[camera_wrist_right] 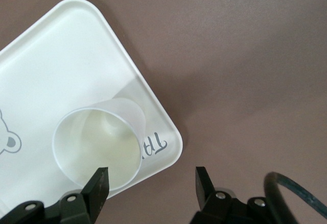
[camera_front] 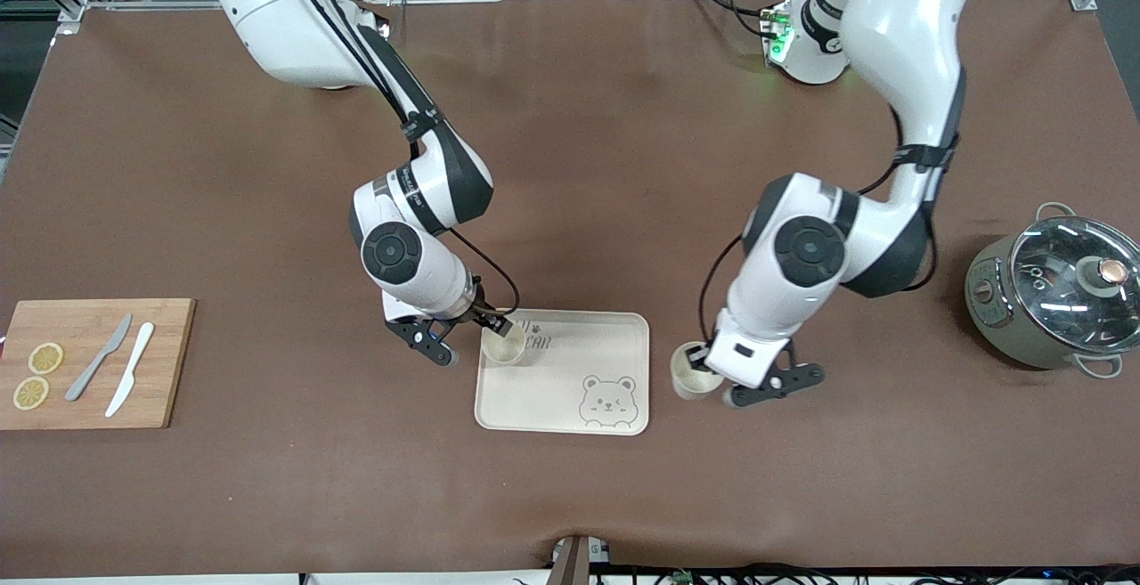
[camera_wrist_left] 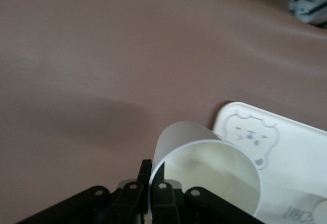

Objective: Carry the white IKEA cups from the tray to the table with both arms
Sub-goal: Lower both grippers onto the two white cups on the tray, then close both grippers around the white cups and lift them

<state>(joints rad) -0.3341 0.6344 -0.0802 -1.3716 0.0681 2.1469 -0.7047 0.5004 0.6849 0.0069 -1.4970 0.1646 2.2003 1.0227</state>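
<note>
One white cup (camera_front: 503, 346) stands upright on the bear-printed tray (camera_front: 570, 389), in the corner by the lettering. It also shows in the right wrist view (camera_wrist_right: 97, 147). My right gripper (camera_front: 470, 342) is open at that tray corner, one finger at the cup's rim and the other over bare table (camera_wrist_right: 152, 180). My left gripper (camera_front: 710, 364) is shut on the rim wall of the second white cup (camera_front: 693, 376), beside the tray edge toward the left arm's end. In the left wrist view the fingers (camera_wrist_left: 152, 170) pinch that cup (camera_wrist_left: 204, 168), with the tray (camera_wrist_left: 291, 152) close by.
A wooden cutting board (camera_front: 165, 362) with two lemon slices (camera_front: 37, 376) and two knives (camera_front: 116, 367) lies at the right arm's end. A grey pot with a glass lid (camera_front: 1055, 296) stands at the left arm's end.
</note>
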